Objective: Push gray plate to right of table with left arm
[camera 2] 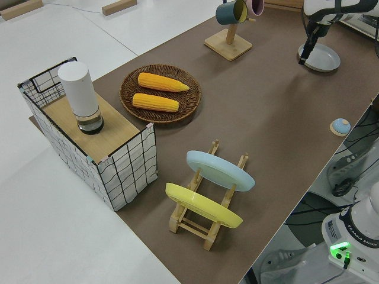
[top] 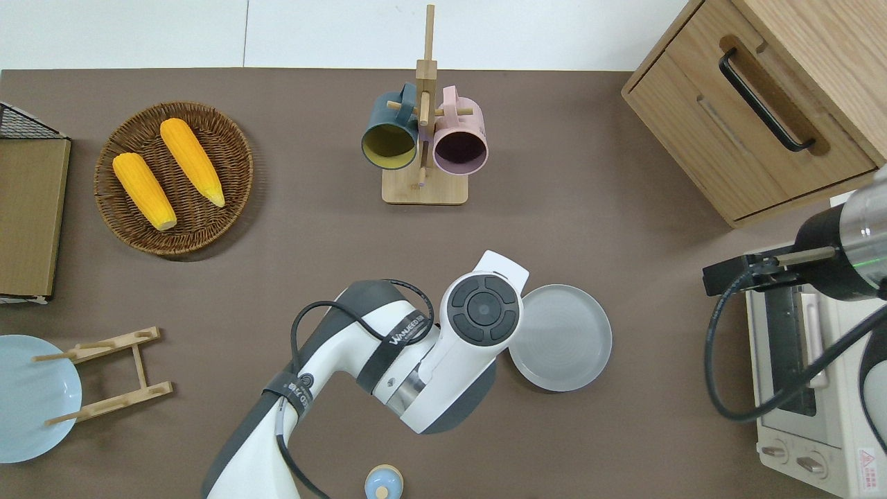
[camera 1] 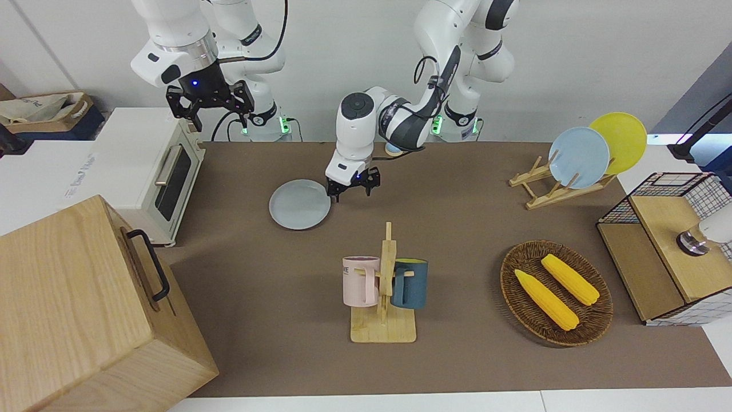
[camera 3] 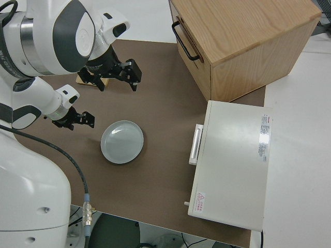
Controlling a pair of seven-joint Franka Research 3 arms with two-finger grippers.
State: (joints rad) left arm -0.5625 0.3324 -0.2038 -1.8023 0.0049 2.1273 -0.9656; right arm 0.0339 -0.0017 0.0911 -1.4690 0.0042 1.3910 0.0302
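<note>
The gray plate point(camera 1: 300, 204), round, shallow, glossy and empty, lay flat on the table point(camera 1: 457, 229) toward its right-arm end. My left gripper point(camera 1: 350, 189), fingers spread, stood at its rim; my right arm was parked. Farther out, two mugs point(camera 1: 361, 280) hung on a rack point(camera 1: 384, 320), and a wicker basket point(camera 1: 597, 317) held two corn cobs point(camera 1: 546, 298).

Bare brown surface point(top: 624, 229) runs from the gray plate point(top: 561, 337) toward the right arm's end, up to the white toaster oven point(top: 804, 388) at that edge. Wooden drawer cabinet point(top: 755, 111) closes off the corner farther from the robots. Mug rack point(top: 424, 138) stands farther out, well apart. Left gripper point(camera 1: 351, 186) sits just beside the plate's rim on the left-arm side. Right arm parked.
</note>
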